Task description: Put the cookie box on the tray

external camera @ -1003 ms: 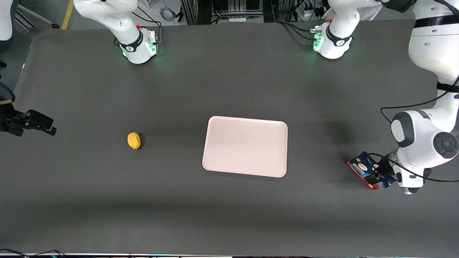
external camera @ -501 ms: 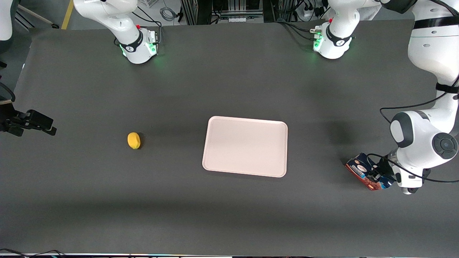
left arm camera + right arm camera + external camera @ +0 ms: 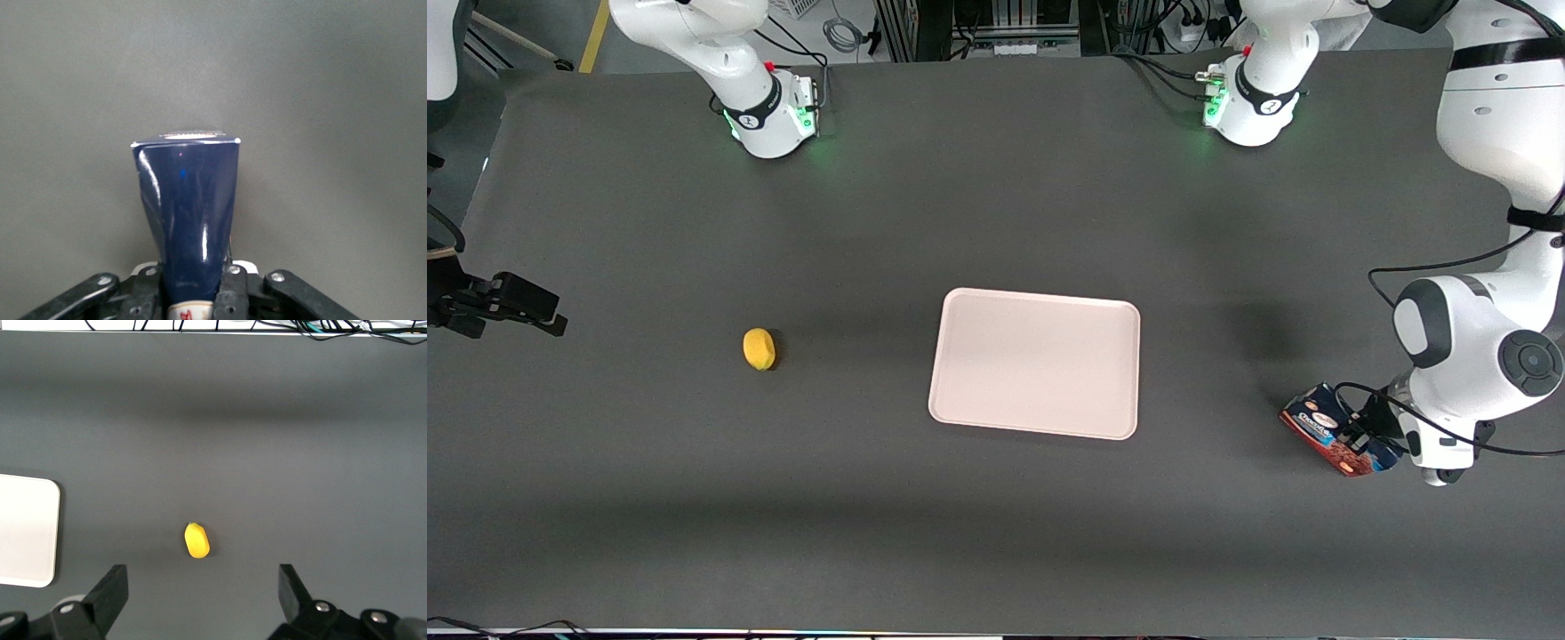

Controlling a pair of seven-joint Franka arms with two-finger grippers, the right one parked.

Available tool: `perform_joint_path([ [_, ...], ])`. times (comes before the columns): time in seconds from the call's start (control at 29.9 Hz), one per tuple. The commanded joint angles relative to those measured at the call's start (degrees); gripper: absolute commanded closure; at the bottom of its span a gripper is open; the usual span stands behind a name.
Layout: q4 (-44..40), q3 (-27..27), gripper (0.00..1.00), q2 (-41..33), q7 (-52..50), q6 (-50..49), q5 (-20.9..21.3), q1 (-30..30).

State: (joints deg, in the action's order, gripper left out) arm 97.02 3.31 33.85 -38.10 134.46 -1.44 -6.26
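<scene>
At the right edge of the front view, a little below mid-height, we found the left arm's gripper (image 3: 1360,436) clamped on the cookie box (image 3: 1325,428), its two fingers (image 3: 230,293) pressed against the sides of the dark-blue carton (image 3: 190,220), which looked pinched in where they held it. In the wrist view the box stood out from between the fingers over the bare dark table (image 3: 333,100). The box sat toward the working arm's end of the table, well apart from the tray (image 3: 1035,363), which lay flat near the centre of the front view with nothing on it. A small yellow lump (image 3: 759,348) lay toward the parked arm's end, left of centre in that view.
</scene>
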Motion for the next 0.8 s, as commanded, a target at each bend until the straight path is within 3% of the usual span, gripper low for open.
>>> perform_joint_path([
  [0.0, -1.74, -0.85, 0.78, -2.91, 2.06, -4.55, 0.38, 1.95],
  [0.33, -7.02, -0.24, 0.75, -10.29, 11.21, -16.5, 0.12, 4.85],
  [0.77, -15.63, 11.35, 0.74, -13.28, 10.5, -29.87, 1.61, 7.93],
])
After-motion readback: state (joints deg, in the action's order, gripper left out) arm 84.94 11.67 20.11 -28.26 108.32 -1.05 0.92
